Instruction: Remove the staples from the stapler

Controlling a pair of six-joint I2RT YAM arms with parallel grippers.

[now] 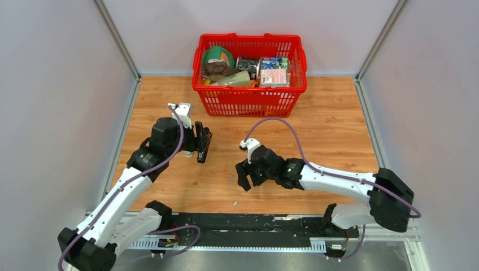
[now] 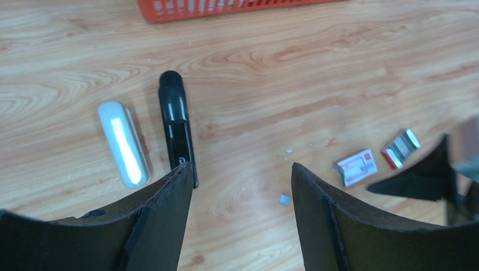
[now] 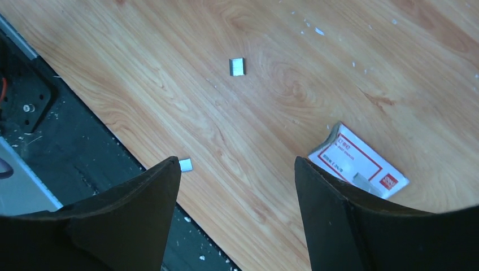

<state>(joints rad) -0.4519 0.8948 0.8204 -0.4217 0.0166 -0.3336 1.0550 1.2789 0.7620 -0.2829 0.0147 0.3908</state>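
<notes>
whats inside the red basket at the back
In the red plastic basket: a green round pack, a pale bottle, a pink-and-white packet and more packaging. Whatever lies beneath that top layer is covered.

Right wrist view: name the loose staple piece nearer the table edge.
The lower staple piece, right at the table edge; the upper staple piece lies well inside on the wood.

Red plastic basket [image 1: 251,103] sits at the far side of the wooden table [image 1: 339,135], packed with groceries; a small red-and-white printed box [image 3: 353,161] lies flat on the wood.
</notes>
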